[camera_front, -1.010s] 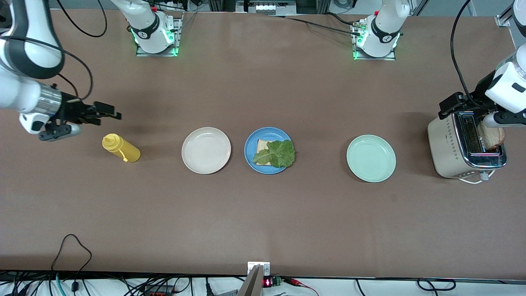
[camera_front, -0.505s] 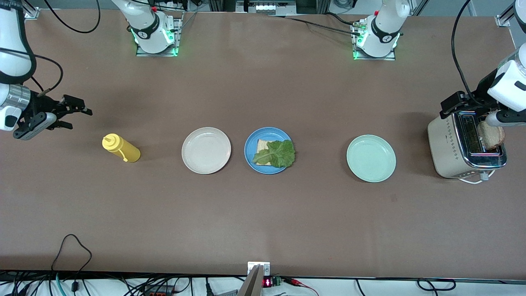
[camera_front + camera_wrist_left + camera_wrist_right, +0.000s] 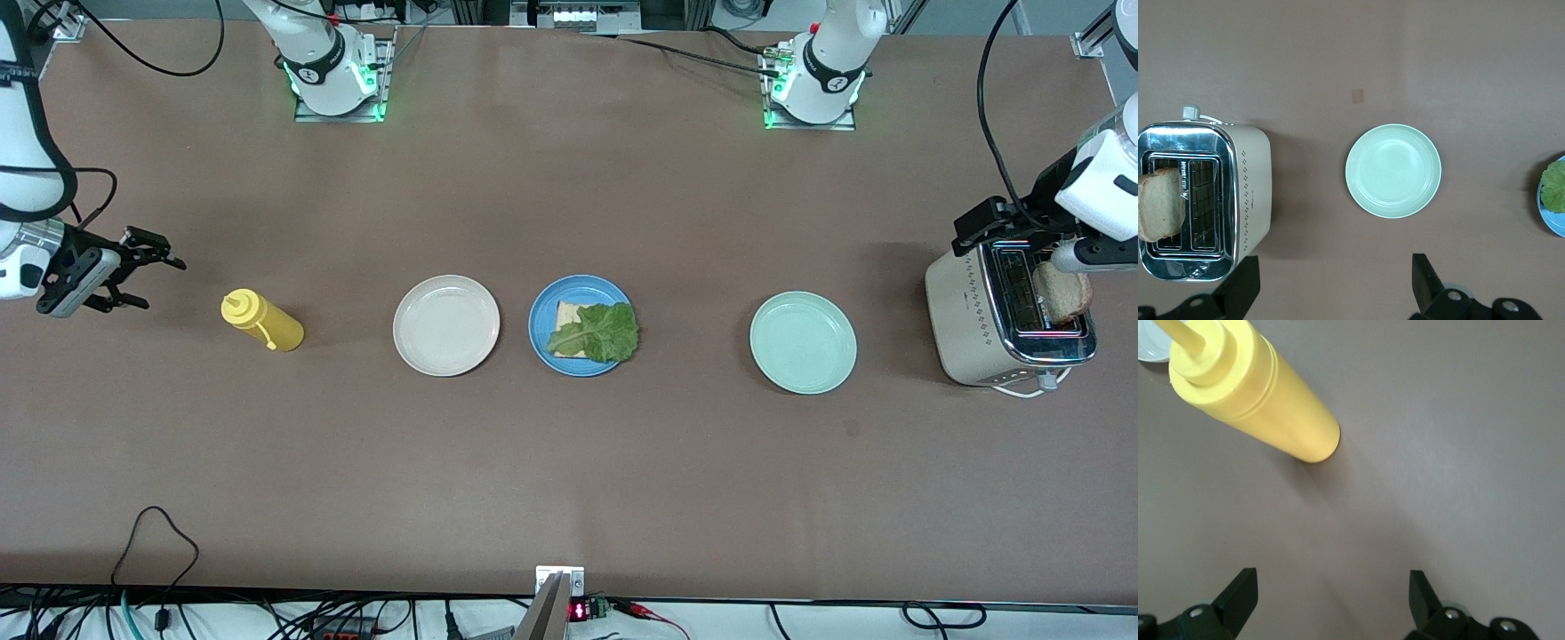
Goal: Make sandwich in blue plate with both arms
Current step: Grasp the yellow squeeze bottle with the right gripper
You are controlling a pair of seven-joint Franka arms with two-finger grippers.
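The blue plate (image 3: pixel 542 325) sits mid-table and holds one light-brown bread slice (image 3: pixel 566 311) with a ruffled green lettuce leaf (image 3: pixel 600 332) lying on it. Another bread slice (image 3: pixel 1063 295) (image 3: pixel 1161 203) stands in a slot of the toaster (image 3: pixel 973 320) (image 3: pixel 1248 193). My left gripper (image 3: pixel 973 229) (image 3: pixel 1333 287) hangs open and empty, high over the table beside the toaster. Open and empty too, my right gripper (image 3: pixel 153 280) (image 3: pixel 1331 607) is over bare table beside the yellow squeeze bottle (image 3: pixel 264 322) (image 3: pixel 1251 393), toward the right arm's end. The plate's edge (image 3: pixel 1555 227) and leaf (image 3: pixel 1555 187) show in the left wrist view.
A cream-white plate (image 3: pixel 446 325) lies between the bottle and the blue plate. A pale mint-green plate (image 3: pixel 803 342) (image 3: pixel 1393 171) lies between the blue plate and the toaster. Cables run along the table's near edge.
My right gripper has drawn away from the yellow bottle toward the right arm's end of the table, staying open. The left arm has barely moved.
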